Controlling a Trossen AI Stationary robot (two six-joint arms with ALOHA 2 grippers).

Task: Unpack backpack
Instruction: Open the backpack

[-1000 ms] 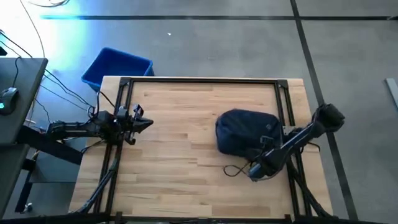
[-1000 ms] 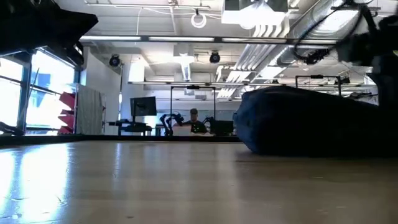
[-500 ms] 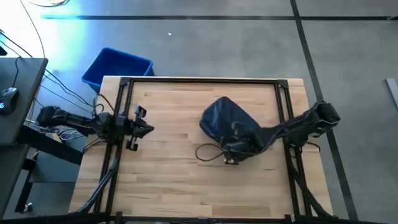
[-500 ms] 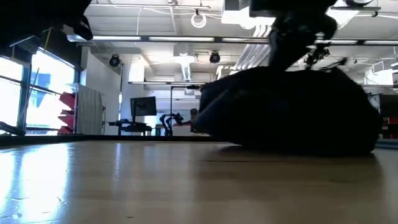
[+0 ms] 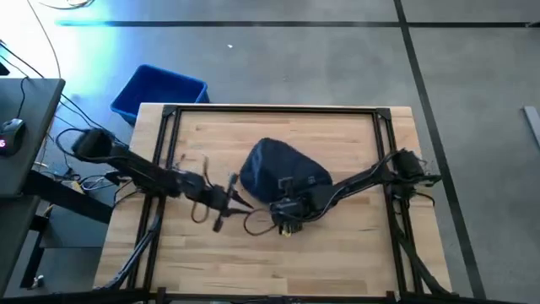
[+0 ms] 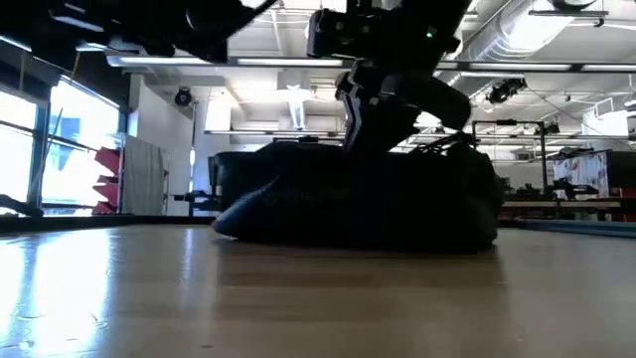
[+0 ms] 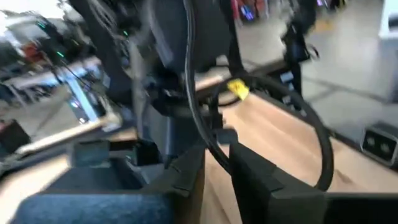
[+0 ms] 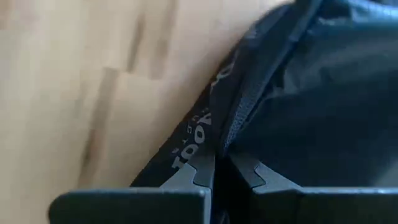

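The backpack [image 5: 281,173] lies near the middle of the desk [image 5: 337,245], the right arm's black cable [image 5: 257,221] looping out at its near side. The right gripper [image 5: 288,221] sits at the bag's near edge, its jaws pinched onto dark fabric. The left gripper [image 5: 240,199] reaches in just beside the bag, jaws parted and empty.
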